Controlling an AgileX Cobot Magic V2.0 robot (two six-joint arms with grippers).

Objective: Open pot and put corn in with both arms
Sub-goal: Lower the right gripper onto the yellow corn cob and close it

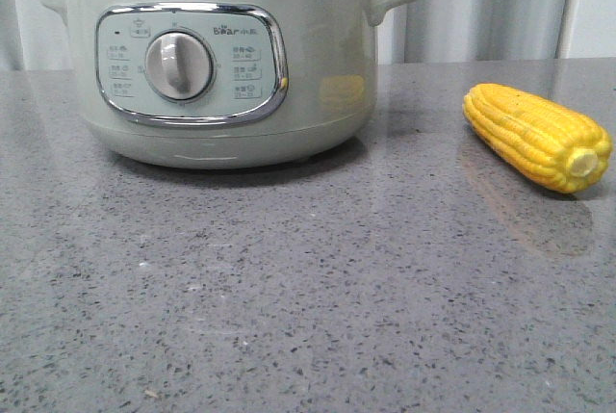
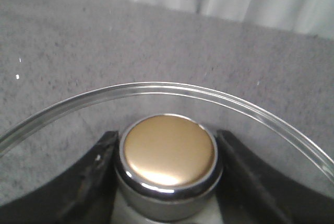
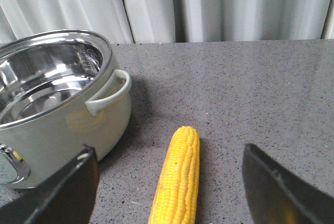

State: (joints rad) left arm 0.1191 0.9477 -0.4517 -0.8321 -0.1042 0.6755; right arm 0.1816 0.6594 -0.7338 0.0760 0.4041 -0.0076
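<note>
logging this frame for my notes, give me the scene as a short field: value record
pot: pale green pot on the grey table, open, steel inside bare in the right wrist view
lid: glass lid off the pot, held by its gold knob
left gripper: left gripper shut on the knob
corn: corn lying on the table to the right of the pot, apart from it
right gripper: right gripper open above the corn, not touching it

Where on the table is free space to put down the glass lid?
The wide grey table in front of the pot and the corn is bare. A narrower bare strip lies between pot and corn. The left gripper holds the lid by its knob.
</note>
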